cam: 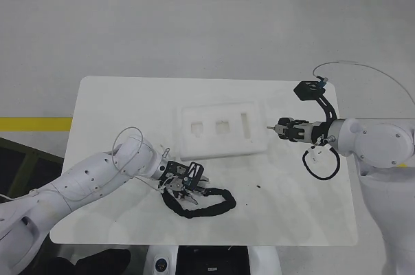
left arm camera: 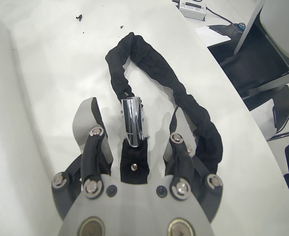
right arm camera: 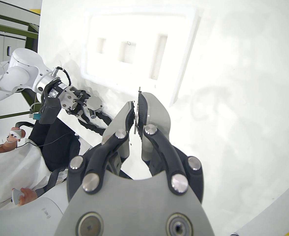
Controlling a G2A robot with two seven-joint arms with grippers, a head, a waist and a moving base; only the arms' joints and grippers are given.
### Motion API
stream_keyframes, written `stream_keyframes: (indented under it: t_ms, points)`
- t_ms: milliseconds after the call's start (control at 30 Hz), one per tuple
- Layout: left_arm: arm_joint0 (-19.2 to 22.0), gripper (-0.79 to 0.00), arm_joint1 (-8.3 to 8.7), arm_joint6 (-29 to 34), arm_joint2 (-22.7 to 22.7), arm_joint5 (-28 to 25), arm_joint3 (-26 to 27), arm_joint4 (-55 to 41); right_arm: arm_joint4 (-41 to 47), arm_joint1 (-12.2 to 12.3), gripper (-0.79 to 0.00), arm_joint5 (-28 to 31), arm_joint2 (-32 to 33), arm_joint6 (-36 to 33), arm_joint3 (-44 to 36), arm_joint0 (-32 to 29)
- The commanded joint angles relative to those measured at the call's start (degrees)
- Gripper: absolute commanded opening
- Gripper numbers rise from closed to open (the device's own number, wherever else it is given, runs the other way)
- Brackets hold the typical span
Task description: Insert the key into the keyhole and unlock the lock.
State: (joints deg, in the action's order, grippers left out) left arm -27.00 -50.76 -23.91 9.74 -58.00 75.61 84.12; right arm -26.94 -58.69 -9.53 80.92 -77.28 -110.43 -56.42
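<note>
Lock first: the chrome cylinder lock on its black fabric-sleeved chain lies at the near left of the white table. It sits between the left gripper's fingers, which are spread wide and not touching it. Unclamped like that, it could roll or skid the moment a key pushes against it. Mid-table sits the white foam tray. Over on the right, well apart from the lock, the right gripper hangs with its pads pressed on a thin flat metal key, tip poking forward. That slim pinch could let the key twist or slip on contact. The keyhole itself cannot be made out, so misalignment is a real risk.
</note>
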Motion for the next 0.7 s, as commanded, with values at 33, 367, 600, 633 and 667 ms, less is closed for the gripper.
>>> stream_keyframes:
  t_ms: [33,367,600,633,667]
  points:
    - [0.03,-0.345,-0.11,0.46,0.00,0.00,-0.28,-0.09,0.00,0.00,-0.785,0.00,0.00,0.00,0.00,0.00]
    - [0.10,-0.428,0.47,3.90,0.00,0.00,0.28,-1.92,0.00,0.00,-0.785,0.00,0.00,0.00,0.00,0.00]
    - [0.66,-0.443,1.45,3.31,0.00,0.00,2.47,-3.60,0.00,0.00,-0.785,0.00,0.00,0.00,0.00,0.00]
    - [0.69,-0.443,1.59,3.20,0.00,0.00,2.65,-3.54,0.00,0.00,-0.785,0.00,0.00,0.00,0.00,0.00]
    - [0.69,-0.437,1.73,3.15,0.00,0.00,2.79,-3.51,0.00,0.00,-0.785,0.00,0.00,0.00,0.00,0.00]
